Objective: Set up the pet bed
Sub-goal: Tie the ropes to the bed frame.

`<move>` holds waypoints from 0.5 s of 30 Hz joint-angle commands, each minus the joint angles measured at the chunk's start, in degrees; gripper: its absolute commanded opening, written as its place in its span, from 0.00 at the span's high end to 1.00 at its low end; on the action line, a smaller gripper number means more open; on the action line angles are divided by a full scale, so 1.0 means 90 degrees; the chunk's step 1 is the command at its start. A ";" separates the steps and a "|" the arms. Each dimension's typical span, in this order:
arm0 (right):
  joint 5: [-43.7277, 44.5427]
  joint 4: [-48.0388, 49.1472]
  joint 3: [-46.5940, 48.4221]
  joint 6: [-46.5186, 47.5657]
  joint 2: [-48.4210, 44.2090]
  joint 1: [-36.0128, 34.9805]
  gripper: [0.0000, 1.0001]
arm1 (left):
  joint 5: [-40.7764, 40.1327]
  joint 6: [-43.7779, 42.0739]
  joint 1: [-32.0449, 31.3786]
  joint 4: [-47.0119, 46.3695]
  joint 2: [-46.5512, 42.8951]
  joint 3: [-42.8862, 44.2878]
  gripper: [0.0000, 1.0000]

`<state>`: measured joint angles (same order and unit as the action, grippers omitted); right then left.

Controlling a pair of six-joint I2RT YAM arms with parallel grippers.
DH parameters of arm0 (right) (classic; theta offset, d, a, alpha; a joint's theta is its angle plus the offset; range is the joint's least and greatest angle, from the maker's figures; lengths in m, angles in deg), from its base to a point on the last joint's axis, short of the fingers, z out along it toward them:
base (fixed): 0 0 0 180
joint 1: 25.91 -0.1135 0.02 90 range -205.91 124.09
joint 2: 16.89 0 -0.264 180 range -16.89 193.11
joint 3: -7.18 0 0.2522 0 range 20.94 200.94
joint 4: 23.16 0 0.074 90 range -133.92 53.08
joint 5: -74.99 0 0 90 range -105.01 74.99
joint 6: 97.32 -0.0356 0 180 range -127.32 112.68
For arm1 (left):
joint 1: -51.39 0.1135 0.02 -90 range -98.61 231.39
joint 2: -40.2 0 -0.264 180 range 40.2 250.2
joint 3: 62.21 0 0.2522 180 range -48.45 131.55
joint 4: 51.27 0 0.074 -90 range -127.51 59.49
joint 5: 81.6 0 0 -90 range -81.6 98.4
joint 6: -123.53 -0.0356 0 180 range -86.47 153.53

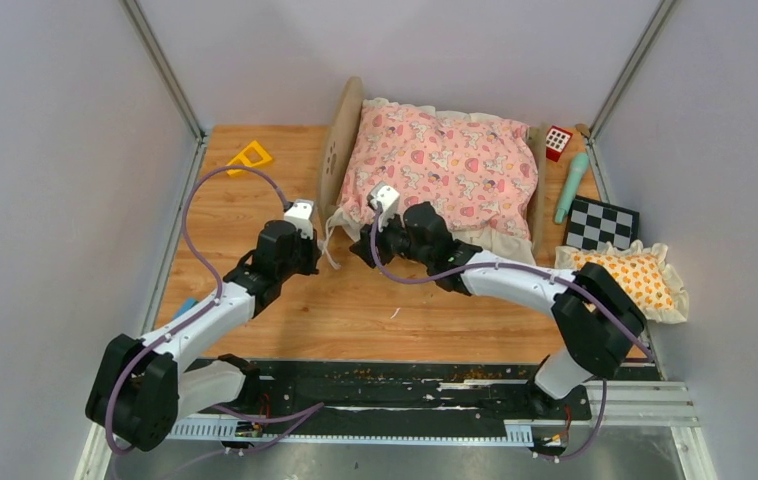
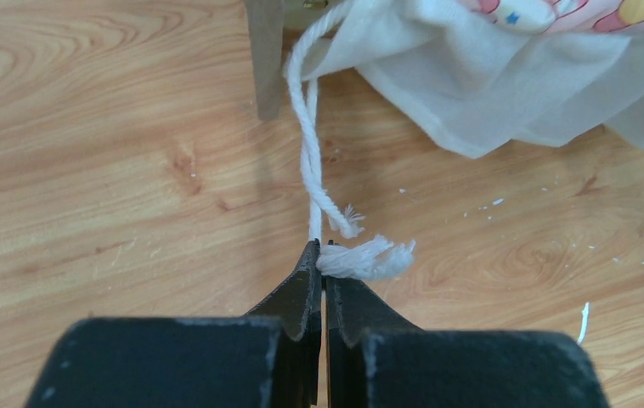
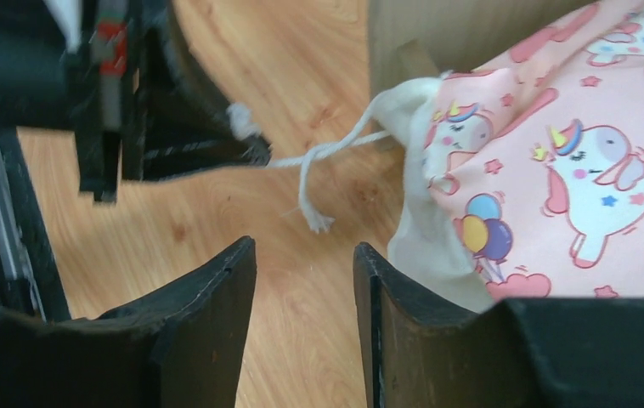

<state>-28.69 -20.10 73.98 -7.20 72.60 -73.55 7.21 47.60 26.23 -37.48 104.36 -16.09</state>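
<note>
Tie-cord time on the pet bed

My left gripper (image 2: 319, 251) is clamped on the frayed white cotton cord (image 2: 309, 161). My right gripper (image 3: 304, 248) gapes beside the pink unicorn-print quilt (image 3: 590, 170). The light-wood pet bed (image 1: 345, 135) sits mid far edge. I'd pull slow and level so the frayed end doesn't slip.

The wooden table (image 1: 395, 290) carries pet bed (image 1: 435, 165), pillow (image 1: 635, 280), checkered board (image 1: 602, 225).

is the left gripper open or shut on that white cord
Shut: the left gripper has its jaws pressed together on the white cord near its frayed end.
</note>
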 commanded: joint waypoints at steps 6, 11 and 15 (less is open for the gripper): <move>0.1040 0.0071 0.0961 -0.3426 0.0945 -0.0131 0.52 | -0.0344 0.0397 -0.0036 -0.0237 -0.0307 -0.0262 1.00; 0.1272 -0.0052 0.1444 -0.3652 0.1496 -0.0309 0.51 | -0.0266 0.0415 -0.0036 -0.0238 -0.0298 -0.0297 1.00; 0.1395 0.0063 0.1680 -0.3745 0.1875 -0.0312 0.52 | -0.0229 0.0410 -0.0036 -0.0238 -0.0296 -0.0301 1.00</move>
<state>-18.50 -20.98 85.46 -36.97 87.12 -75.95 5.28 50.40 26.23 -37.63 102.85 -18.76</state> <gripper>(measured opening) 0.487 0.009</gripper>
